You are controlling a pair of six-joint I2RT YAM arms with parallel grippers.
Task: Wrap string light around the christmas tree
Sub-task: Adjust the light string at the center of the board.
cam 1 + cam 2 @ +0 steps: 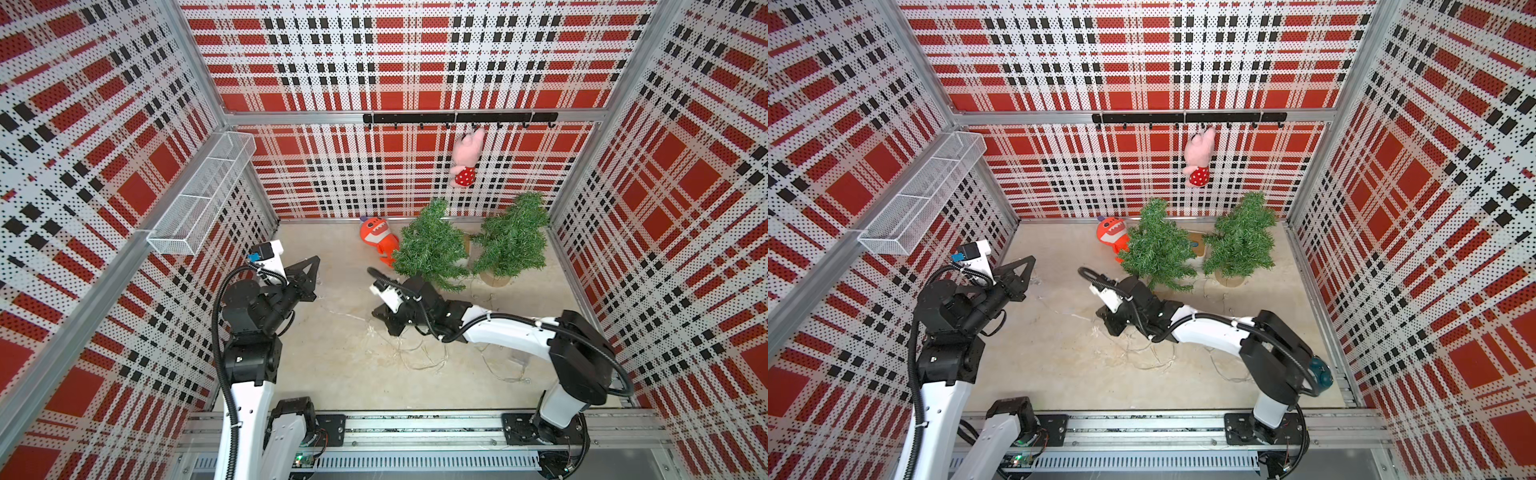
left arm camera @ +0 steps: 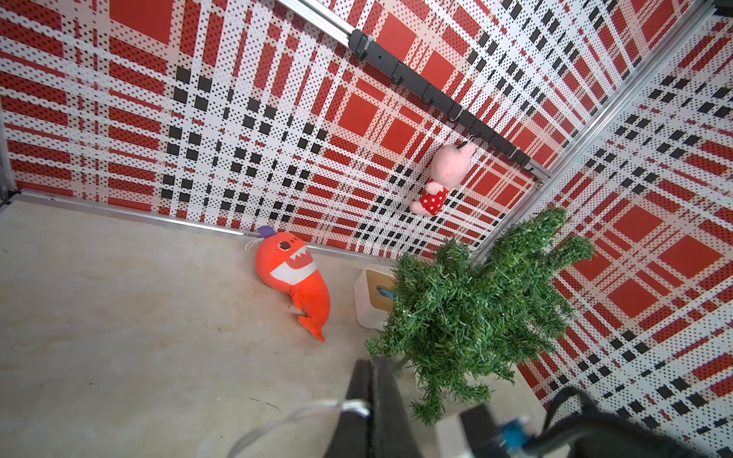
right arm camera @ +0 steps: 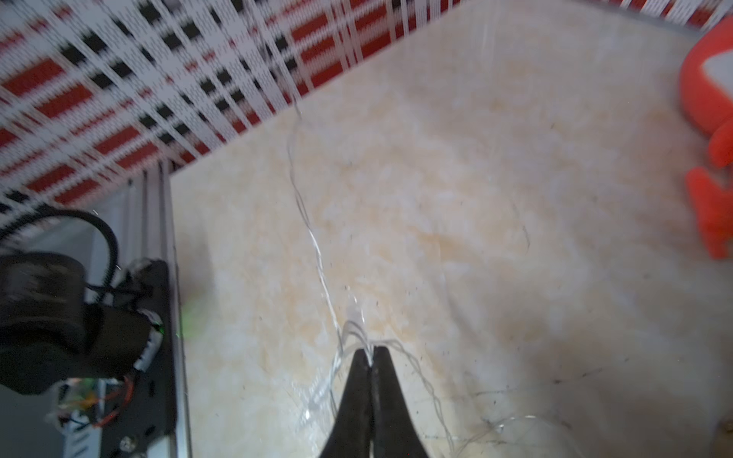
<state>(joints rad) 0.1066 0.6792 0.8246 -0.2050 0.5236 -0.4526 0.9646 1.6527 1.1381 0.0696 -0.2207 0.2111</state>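
Note:
Two small green christmas trees stand at the back right in both top views, one nearer the middle (image 1: 432, 245) and one further right (image 1: 513, 237). The string light (image 1: 419, 353) is a thin clear wire lying in loose loops on the floor in front of them. My right gripper (image 1: 391, 329) is low over the floor, shut on the string light (image 3: 313, 238) at its tips (image 3: 372, 351). My left gripper (image 1: 314, 259) is raised at the left and is also shut (image 2: 371, 363), with a strand of string light (image 2: 353, 406) coming out of its jaws.
An orange shark plush (image 1: 378, 241) lies left of the nearer tree. A pink pig plush (image 1: 467, 158) hangs from the black hook rail (image 1: 457, 117) on the back wall. A wire basket (image 1: 203, 191) is on the left wall. A white box (image 2: 371, 297) sits behind the trees.

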